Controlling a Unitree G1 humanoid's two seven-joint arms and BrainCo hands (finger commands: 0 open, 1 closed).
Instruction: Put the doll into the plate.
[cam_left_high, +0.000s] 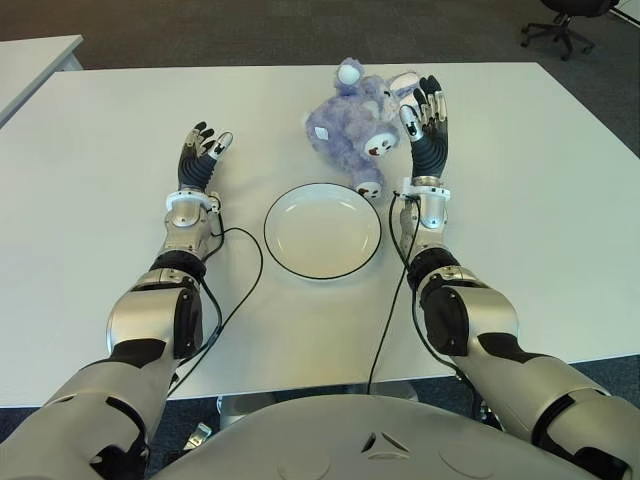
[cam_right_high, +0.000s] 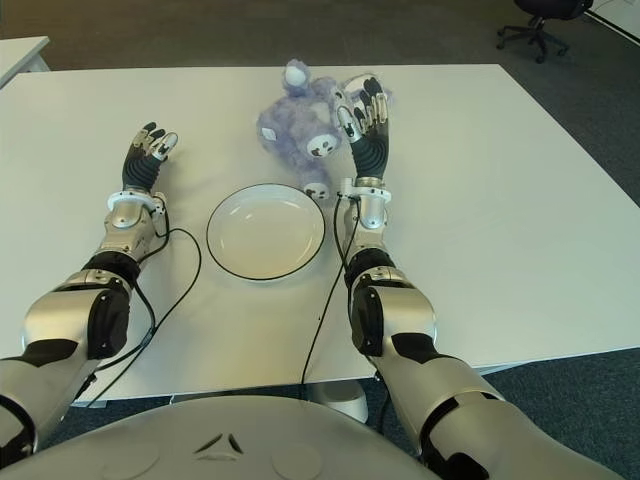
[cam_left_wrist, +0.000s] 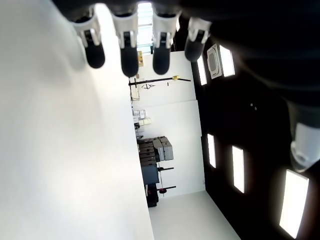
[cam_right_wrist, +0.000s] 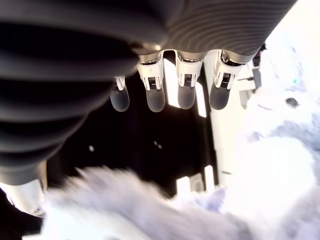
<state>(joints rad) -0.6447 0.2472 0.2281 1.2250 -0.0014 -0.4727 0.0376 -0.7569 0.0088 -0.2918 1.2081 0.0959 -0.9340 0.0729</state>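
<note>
Inspection of my station, seen from the head cameras. The white surface (cam_left_high: 520, 200) carries a round white plate (cam_left_high: 322, 230) with a thin dark rim, lying directly ahead of me between my two forearms. The plate holds nothing.

The doll (cam_left_high: 352, 122), a soft toy in pale purple fur with a white muzzle and white paws, lies on the surface just beyond the plate's far right edge; one white paw shows at that rim, though I cannot tell whether it touches it. The doll is not in the plate.

My right robot hand (cam_left_high: 425, 118) stands at the doll's right side, fingers extended and spread, palm turned toward the toy. The right wrist view shows four fingertips (cam_right_wrist: 186, 95) straight and apart with purple fur close below them; they are not closed on anything. Whether the palm touches the fur I cannot tell.

My left robot hand (cam_left_high: 203, 148) shows to the left of the plate, well apart from the doll, fingers straight and holding nothing. The left wrist view confirms extended fingertips (cam_left_wrist: 129, 57) over bare white surface.

Black cables (cam_left_high: 240, 275) run from both wrists across the surface toward me, passing either side of the plate. An office chair (cam_left_high: 568, 22) stands on the dark carpet beyond the far right corner.

No brand or legible writing is visible on any item.
</note>
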